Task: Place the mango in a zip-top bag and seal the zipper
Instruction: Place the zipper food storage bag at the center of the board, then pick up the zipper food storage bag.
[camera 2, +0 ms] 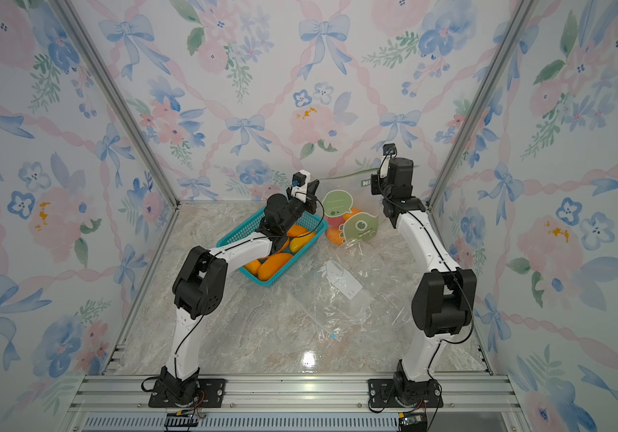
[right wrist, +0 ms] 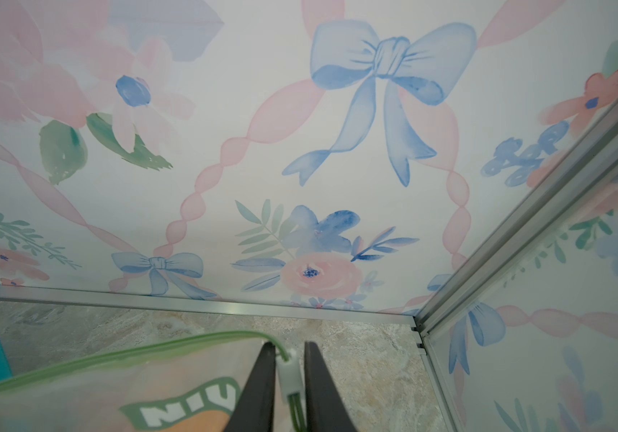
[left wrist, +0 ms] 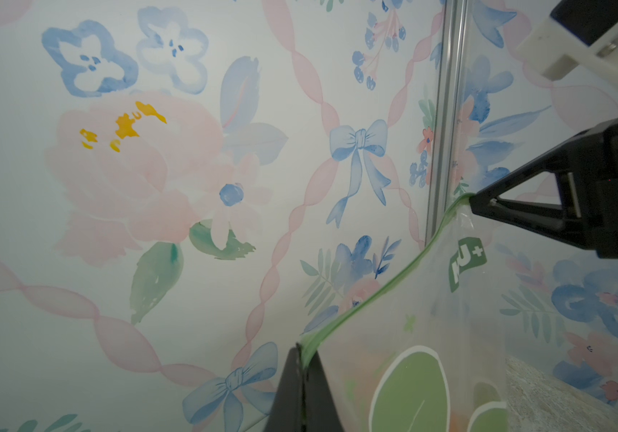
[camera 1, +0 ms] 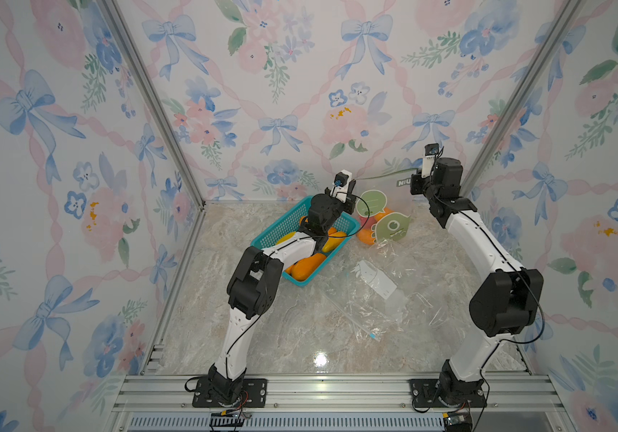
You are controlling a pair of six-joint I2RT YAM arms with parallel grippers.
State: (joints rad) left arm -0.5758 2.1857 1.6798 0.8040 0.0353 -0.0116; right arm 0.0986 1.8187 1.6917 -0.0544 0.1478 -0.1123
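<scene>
Mango (camera 1: 365,236): sitting inside zip-top bag (camera 1: 393,224).
Zipper (left wrist: 386,284): looking sealed; releasing pending.
Left gripper (left wrist: 302,351): pinching zipper.
Right gripper (right wrist: 288,349): gaping narrowly round slider (right wrist: 288,370).

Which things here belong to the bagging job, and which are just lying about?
In the job: printed zip-top bag; mango inside it; green zipper; white slider; left fingers pinching the zipper; right fingers either side of the slider.

Lying about: teal basket; spare mangoes in it; crumpled clear plastic bags.
</scene>
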